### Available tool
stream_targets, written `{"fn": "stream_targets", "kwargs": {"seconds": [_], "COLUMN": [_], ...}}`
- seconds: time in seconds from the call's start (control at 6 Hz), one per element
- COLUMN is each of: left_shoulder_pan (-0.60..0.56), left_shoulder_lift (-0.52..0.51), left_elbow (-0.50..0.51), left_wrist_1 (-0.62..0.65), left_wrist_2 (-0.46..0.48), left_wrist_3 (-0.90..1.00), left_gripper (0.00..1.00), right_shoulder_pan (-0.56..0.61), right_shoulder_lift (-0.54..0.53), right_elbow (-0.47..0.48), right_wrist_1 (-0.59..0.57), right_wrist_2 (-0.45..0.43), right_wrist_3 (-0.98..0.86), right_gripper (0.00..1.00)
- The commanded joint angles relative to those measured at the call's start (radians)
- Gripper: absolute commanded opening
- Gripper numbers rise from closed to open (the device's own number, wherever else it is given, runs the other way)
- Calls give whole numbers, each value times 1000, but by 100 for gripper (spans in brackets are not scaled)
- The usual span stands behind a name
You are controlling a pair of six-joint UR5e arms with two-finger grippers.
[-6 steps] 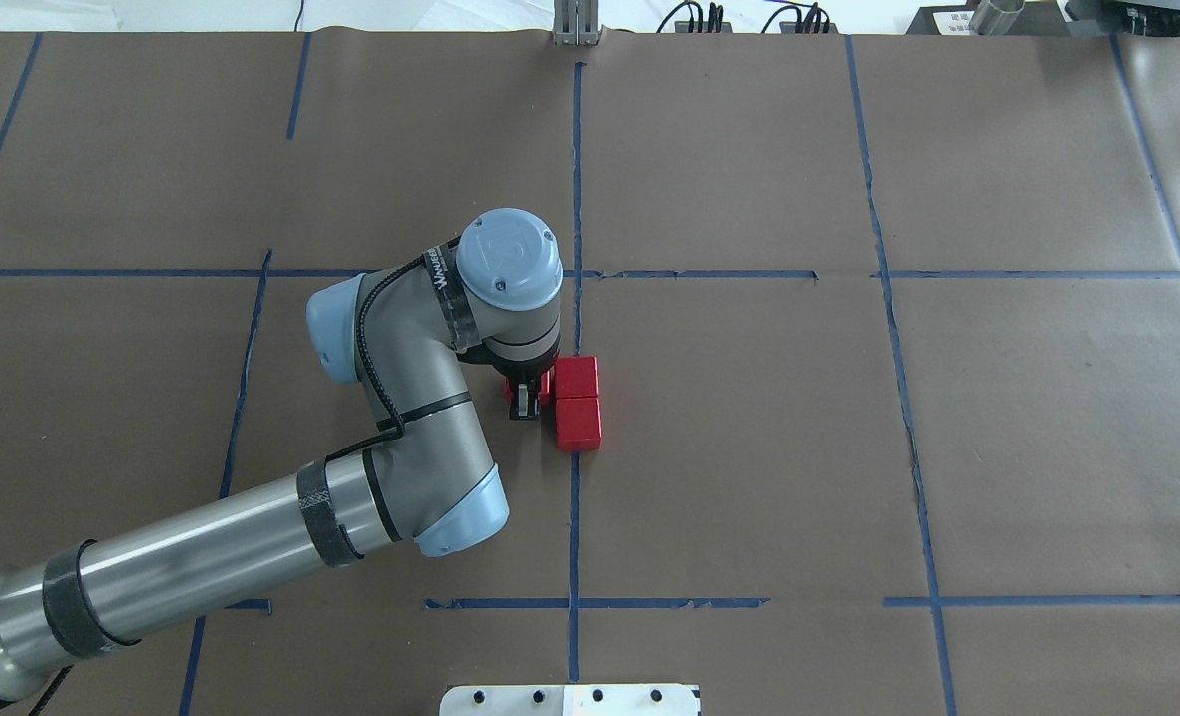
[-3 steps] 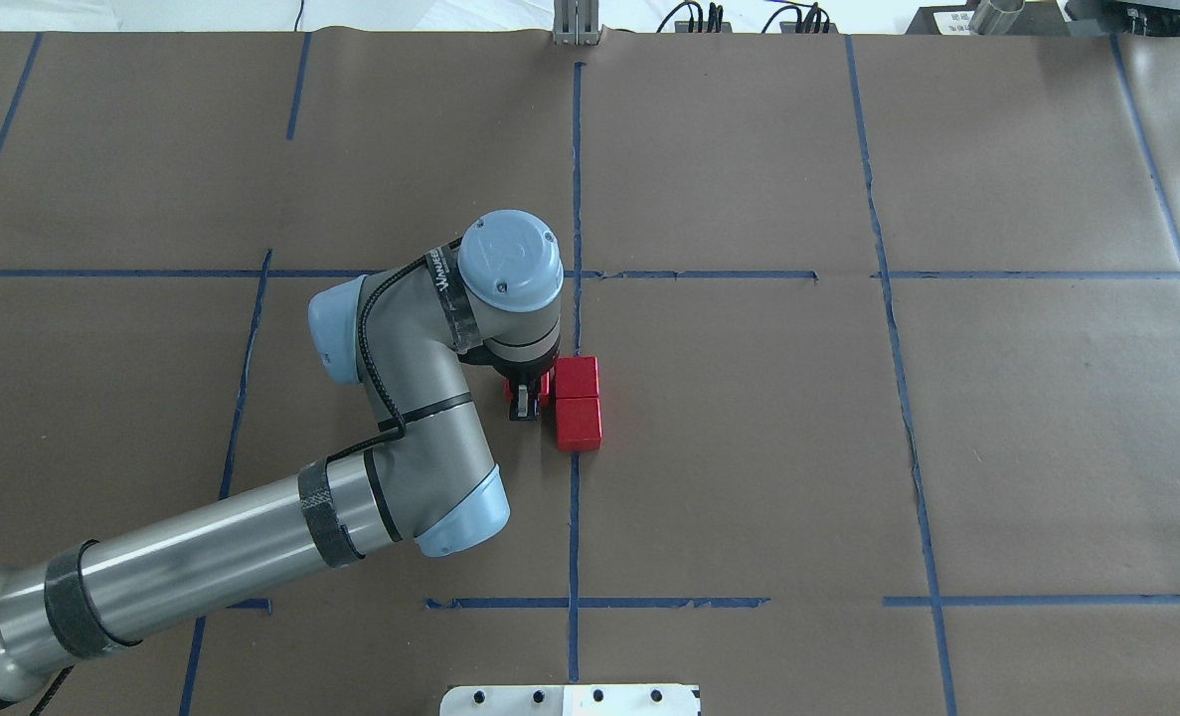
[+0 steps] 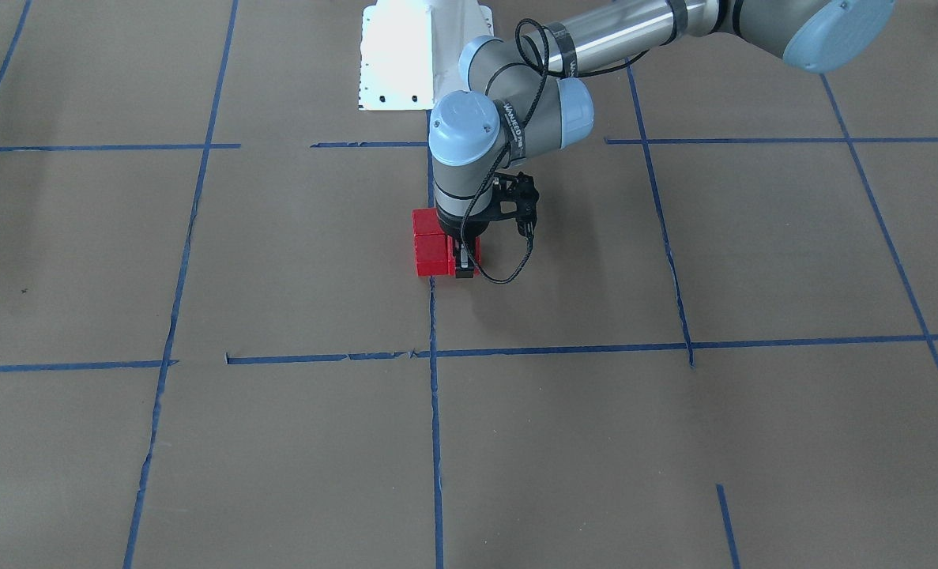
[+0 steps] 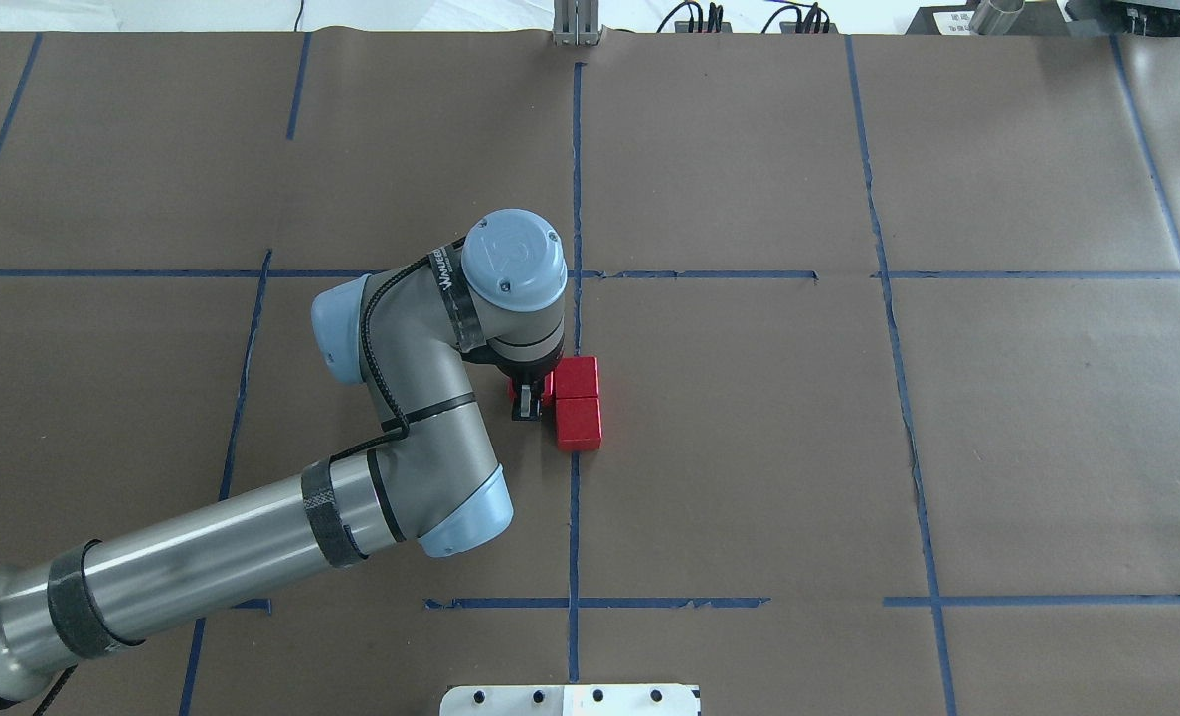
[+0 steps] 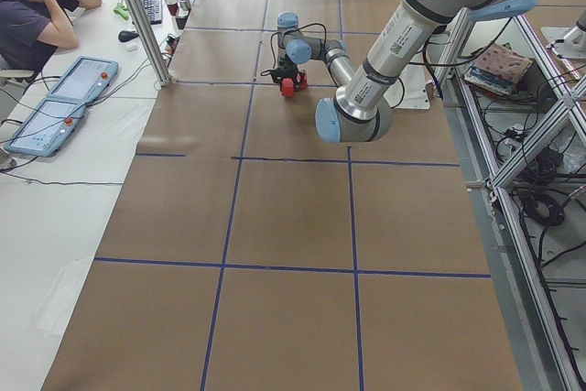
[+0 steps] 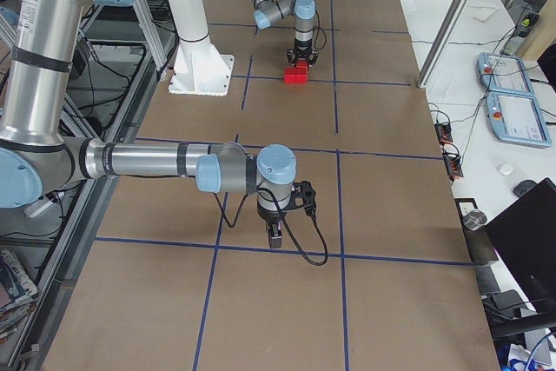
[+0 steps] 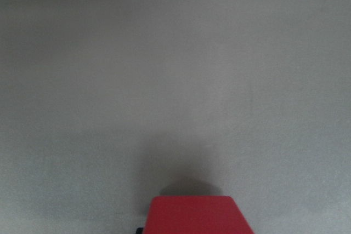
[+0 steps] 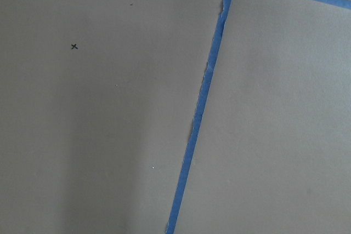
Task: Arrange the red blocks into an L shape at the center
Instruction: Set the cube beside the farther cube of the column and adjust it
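The center (image 4: 729, 447) is a big square of brown paper on the bench (image 4: 1027, 159). Blue tape makes its edges. One long blue tape line (image 4: 575, 517) runs down its middle.

The red blocks (image 4: 579, 403) are in that square. They are small cubes with flat, dull sides. Two of them sit touching, one behind the other, right on the middle line. The third block (image 4: 548, 386) is pressed up beside the far one, on the robot's left side. Together the three make a bent corner shape. I cannot tell if the third block sits flat on the paper.

The left arm (image 4: 202, 567) is shiny metal with pale blue caps. It comes in low, bends at the elbow and points its wrist straight down. The left pincer (image 4: 524, 400) is closed on the third block, with one finger on the near side and one on the far side. The left wrist camera sees the red top of that block at the bottom of its picture.

The right arm (image 6: 148, 161) reaches out low over the bench, well apart from the blocks. The right pincer (image 6: 274, 236) points down near a blue line. I cannot tell how wide its fingers are.
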Motion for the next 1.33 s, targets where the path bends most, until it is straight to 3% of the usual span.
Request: {"fn": "stream_targets", "kwargs": {"seconds": [0.0,0.33,0.67,0.83,1.17], "left_shoulder_pan": [0,-1,-13,-45,-73], "left_shoulder_lift": [0,-2,-1,6,112], "left_elbow": [0,-1,-52,-123,-359], "left_wrist_1": [0,1,29,90,201], "left_wrist_2": [-1,-1,-21,-88,-98], "left_wrist_3": [4,35,38,82,337], "left_gripper": [49,100,100,100,100], "right_shoulder_pan": [0,0,0,0,0], "right_shoulder_lift": [0,0,0,0,0], "right_elbow": [0,0,0,0,2], "right_wrist_1": [-1,1,1,-1,-1], "right_wrist_2": [-1,0,0,0,0], "right_wrist_3": [0,0,2,2,2], "right_gripper": [99,100,99,99,100]}}
